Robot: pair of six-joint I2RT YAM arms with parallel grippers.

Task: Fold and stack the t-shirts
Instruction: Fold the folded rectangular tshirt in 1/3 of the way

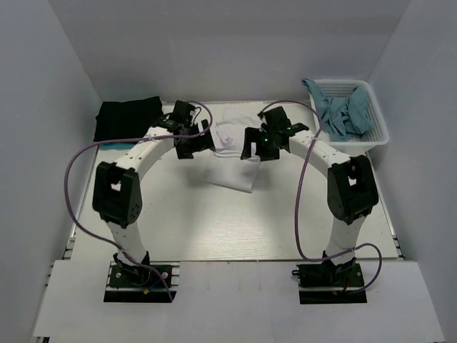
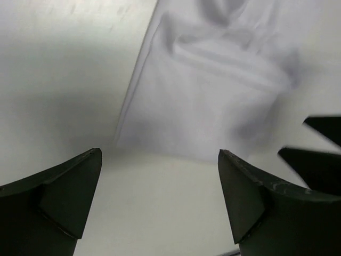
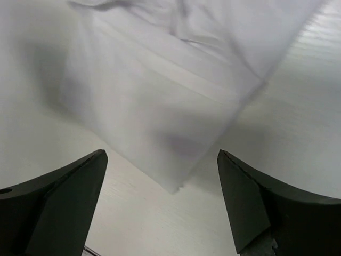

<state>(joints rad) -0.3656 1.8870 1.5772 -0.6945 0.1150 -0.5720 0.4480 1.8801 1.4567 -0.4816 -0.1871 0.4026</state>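
Observation:
A white t-shirt (image 1: pixel 232 153) lies partly folded and rumpled at the middle of the table's far half, its near corner pointing toward the arms. A black t-shirt (image 1: pixel 128 118) lies folded at the far left. My left gripper (image 1: pixel 194 146) hovers over the white shirt's left edge, jaws wide open and empty; in the left wrist view the white t-shirt (image 2: pixel 208 90) lies just beyond the left gripper (image 2: pixel 160 160). My right gripper (image 1: pixel 255 146) hovers over the shirt's right side, open and empty; the white t-shirt (image 3: pixel 160 96) has its corner between and beyond the right gripper (image 3: pixel 162 160).
A white plastic basket (image 1: pixel 378 132) at the far right holds a crumpled blue-grey garment (image 1: pixel 346 114). A light blue item (image 1: pixel 114 145) peeks out under the black shirt. White walls enclose the table on three sides. Purple cables loop from both arms.

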